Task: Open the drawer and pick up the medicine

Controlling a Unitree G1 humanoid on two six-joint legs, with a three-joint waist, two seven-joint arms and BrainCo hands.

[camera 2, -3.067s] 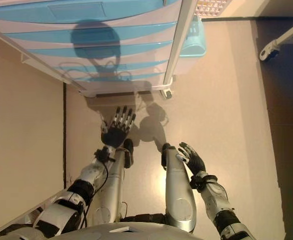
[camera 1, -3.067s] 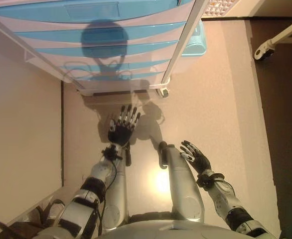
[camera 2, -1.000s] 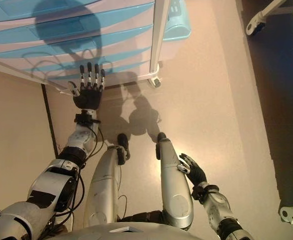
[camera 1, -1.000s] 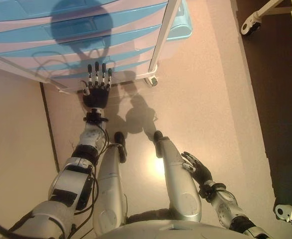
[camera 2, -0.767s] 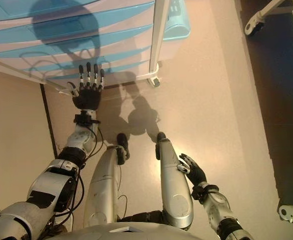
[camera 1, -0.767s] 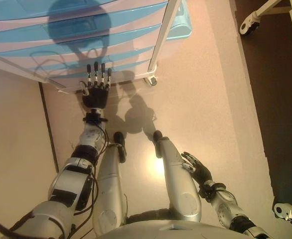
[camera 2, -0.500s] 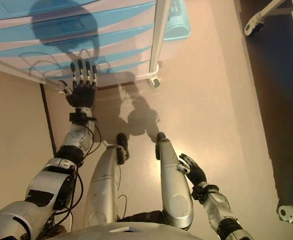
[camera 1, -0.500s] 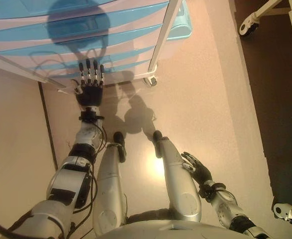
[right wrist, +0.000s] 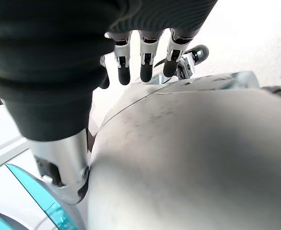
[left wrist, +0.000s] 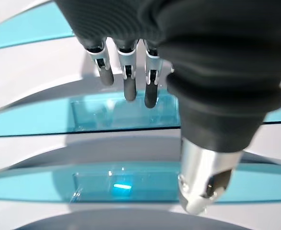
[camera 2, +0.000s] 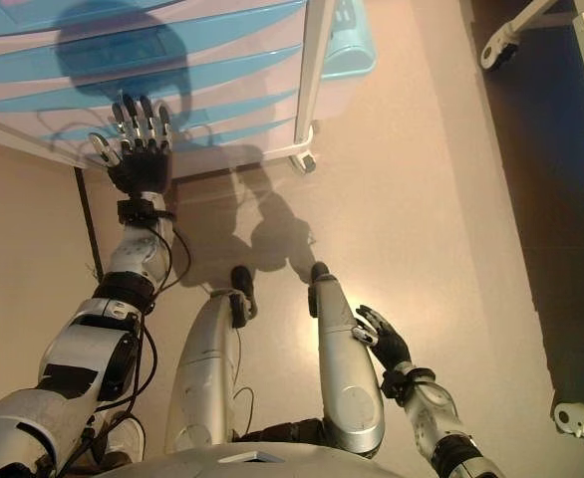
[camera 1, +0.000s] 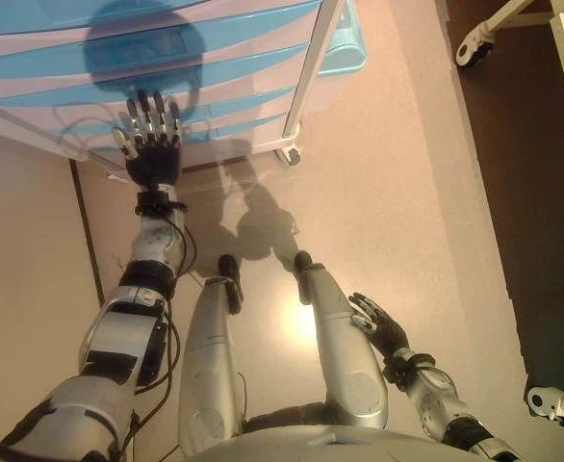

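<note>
A white drawer unit (camera 1: 215,58) with several translucent blue drawer fronts stands on casters at the top of the eye views. All its drawers are shut. My left hand (camera 1: 150,144) is stretched out in front of the lower drawers, open with straight fingers. In the left wrist view its fingertips (left wrist: 126,91) hover just before a blue drawer front (left wrist: 107,115) with a recessed handle, not gripping it. My right hand (camera 1: 378,325) hangs low at my right side, relaxed and open, holding nothing. No medicine shows in any view.
A caster (camera 1: 288,155) sits at the unit's near right corner. A light blue bin (camera 1: 345,48) stands behind the unit. A white wheeled frame (camera 1: 484,38) is at the top right over dark flooring (camera 1: 542,192). A dark floor seam (camera 1: 85,231) runs on the left.
My left hand has moved up and to the left, from just below the unit onto the lower drawer fronts. The right hand has moved a little.
</note>
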